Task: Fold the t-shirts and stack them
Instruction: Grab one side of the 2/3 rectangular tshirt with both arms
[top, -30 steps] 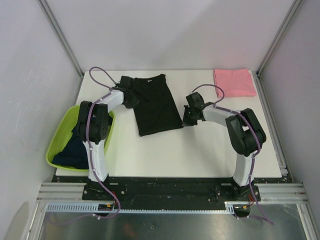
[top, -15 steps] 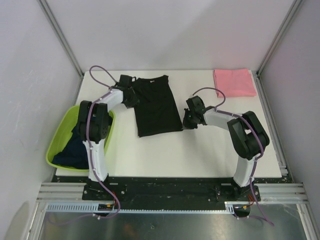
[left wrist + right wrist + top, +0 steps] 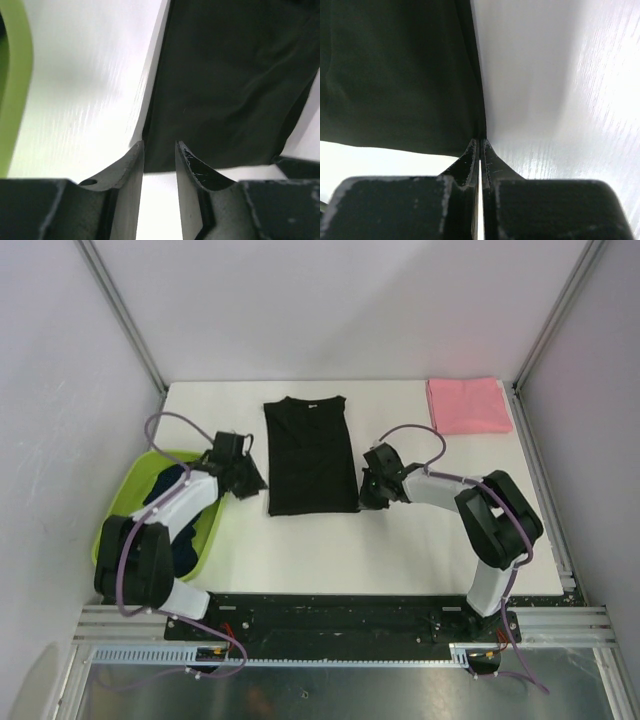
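Two arms in the top view: left arm [image 3: 185, 505] at lower left, right arm [image 3: 440, 485] at lower right. White shells, black joints. A thin purple cable [image 3: 165, 425] curling off each. Black bases [image 3: 190, 615] on a black bar [image 3: 330, 605] near the bottom edge. Up close, left gripper [image 3: 159, 147] with dark grey tapering fingers [image 3: 131, 165], little scratches on one. Right gripper [image 3: 479, 142] all black, with thin flat tips and fat blocks behind.
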Robot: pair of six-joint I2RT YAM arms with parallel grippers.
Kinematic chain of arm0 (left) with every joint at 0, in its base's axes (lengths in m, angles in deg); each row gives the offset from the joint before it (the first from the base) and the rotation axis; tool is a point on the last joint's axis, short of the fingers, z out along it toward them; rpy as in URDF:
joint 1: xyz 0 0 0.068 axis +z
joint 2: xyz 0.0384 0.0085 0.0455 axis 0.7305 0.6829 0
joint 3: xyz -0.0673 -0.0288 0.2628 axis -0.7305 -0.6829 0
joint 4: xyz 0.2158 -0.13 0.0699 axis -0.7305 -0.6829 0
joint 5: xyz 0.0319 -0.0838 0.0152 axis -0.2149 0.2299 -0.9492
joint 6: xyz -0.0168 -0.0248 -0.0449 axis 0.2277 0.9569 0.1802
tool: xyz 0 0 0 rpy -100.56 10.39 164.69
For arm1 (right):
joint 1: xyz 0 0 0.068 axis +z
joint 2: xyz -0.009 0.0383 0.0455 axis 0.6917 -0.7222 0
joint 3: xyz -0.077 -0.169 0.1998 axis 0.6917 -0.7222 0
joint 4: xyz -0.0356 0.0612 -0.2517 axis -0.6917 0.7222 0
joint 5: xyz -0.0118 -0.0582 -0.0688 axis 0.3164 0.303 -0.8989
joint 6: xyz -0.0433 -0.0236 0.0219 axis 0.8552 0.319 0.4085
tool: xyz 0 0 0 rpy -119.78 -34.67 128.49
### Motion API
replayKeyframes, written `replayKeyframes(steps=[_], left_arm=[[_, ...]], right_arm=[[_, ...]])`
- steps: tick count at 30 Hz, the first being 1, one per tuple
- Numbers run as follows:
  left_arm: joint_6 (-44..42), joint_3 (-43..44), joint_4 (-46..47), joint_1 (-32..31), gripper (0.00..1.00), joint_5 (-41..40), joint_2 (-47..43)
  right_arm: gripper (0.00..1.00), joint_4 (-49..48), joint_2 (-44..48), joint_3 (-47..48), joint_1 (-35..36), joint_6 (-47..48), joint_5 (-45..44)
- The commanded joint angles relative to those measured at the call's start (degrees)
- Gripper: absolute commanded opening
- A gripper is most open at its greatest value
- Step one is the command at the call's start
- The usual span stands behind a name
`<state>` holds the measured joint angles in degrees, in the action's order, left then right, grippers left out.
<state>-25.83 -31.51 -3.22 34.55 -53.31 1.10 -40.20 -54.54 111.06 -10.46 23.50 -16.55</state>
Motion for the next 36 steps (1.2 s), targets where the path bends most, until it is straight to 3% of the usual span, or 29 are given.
replayKeyframes(steps=[1,11,36], left_arm=[[2.47,-8.35,-0.10,-2.45,0.35,1.74,-7.14],[5.00,-14.18,1.89,-4.53,0.34,3.12,-10.17],[6.21,-17.12,8.92,-4.72,0.33,-0.75,-2.45]], right_arm=[[0.00,3.34,1.94,-3.43,2.29,-2.86,-2.39],[0.00,1.80,3.68,-7.35,5.16,-5.52,-4.08],[0.00,1.43,5.29,-10.29,3.95,-3.89,-3.69]])
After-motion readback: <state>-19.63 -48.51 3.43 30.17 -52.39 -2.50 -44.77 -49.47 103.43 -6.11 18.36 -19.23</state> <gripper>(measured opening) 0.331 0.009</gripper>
